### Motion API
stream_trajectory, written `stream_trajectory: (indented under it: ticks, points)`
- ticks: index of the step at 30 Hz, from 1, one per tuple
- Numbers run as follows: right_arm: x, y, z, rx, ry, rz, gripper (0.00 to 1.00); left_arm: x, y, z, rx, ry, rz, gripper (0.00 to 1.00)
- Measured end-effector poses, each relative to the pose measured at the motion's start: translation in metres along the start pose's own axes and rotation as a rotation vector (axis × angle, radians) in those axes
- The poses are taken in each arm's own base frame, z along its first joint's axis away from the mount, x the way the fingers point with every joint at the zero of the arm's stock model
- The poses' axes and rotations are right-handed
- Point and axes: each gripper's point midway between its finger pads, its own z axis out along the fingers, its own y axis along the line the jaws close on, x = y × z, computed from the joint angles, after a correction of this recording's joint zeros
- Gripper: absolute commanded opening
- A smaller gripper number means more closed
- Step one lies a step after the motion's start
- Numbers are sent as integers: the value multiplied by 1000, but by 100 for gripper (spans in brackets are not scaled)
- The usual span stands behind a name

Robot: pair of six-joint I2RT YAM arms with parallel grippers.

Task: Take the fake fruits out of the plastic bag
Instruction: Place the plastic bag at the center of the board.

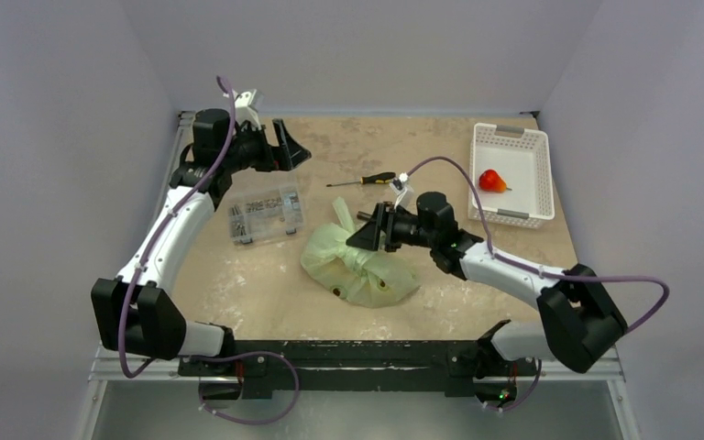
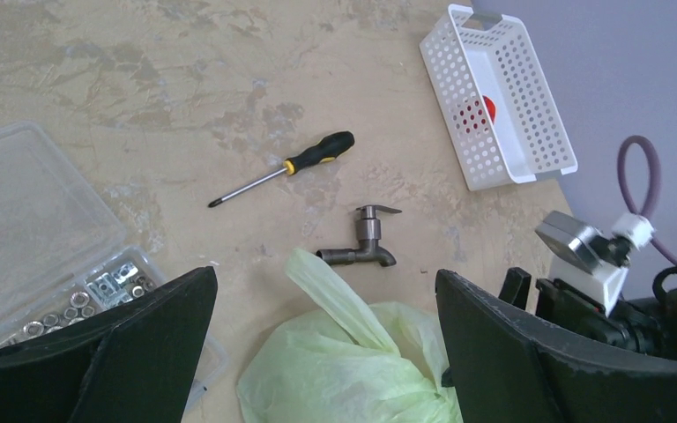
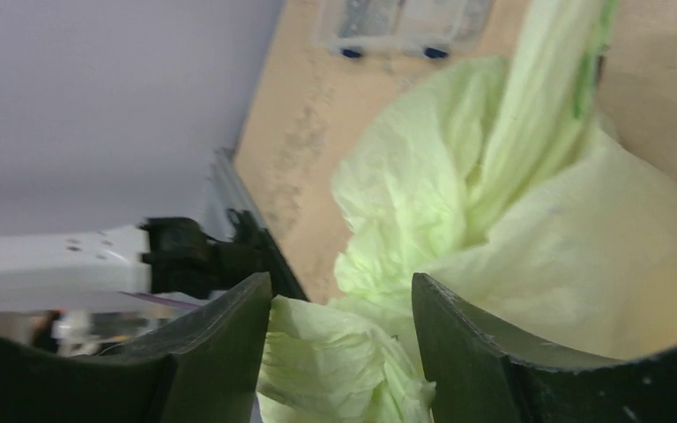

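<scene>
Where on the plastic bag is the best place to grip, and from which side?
Probably the handle strip at the far end of the plastic bag, from above: it sticks out clear of the bunched body, flat and thin enough to pinch.

The left arm rises from its near-left base and reaches along the left side to the far-left corner. Its wrist is turned right, and the left gripper [image 1: 290, 149] is held high with its jaws spread wide. The right arm runs low from the near-right base toward the middle. The right gripper [image 1: 368, 233] points left, its jaws partly apart.
</scene>
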Motion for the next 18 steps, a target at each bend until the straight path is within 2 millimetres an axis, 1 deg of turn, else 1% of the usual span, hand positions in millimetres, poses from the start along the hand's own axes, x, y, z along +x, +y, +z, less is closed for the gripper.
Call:
stream_trajectory:
  ticks: [2, 3, 5, 7, 8, 9, 10, 12, 14, 18]
  points:
    - [13, -15, -9, 67, 1, -99, 66, 6, 0, 2, -3, 22, 17, 95]
    - [14, -21, -12, 94, -4, -130, 68, 10, -1, 3, -3, 38, 36, 95]
    - [16, -37, -18, 161, -3, -201, 68, 24, -8, 6, 2, 85, 99, 95]
    - [17, -48, -21, 205, 8, -247, 67, 47, -19, 10, 9, 152, 212, 94]
    - [19, -53, -23, 231, 20, -272, 67, 57, -20, 10, 8, 187, 268, 93]
    - [19, -56, -25, 247, 33, -295, 67, 72, -37, 12, 48, 229, 313, 93]
    - [19, -59, -26, 264, 40, -314, 68, 87, -46, 12, 71, 273, 360, 92]
    - [19, -58, -31, 277, 61, -367, 75, 111, -59, 7, 112, 354, 426, 88]
    - [19, -52, -34, 274, 71, -419, 80, 128, -63, 1, 133, 414, 462, 87]
    - [28, -35, -38, 232, 90, -505, 80, 160, -66, -4, 164, 501, 530, 85]
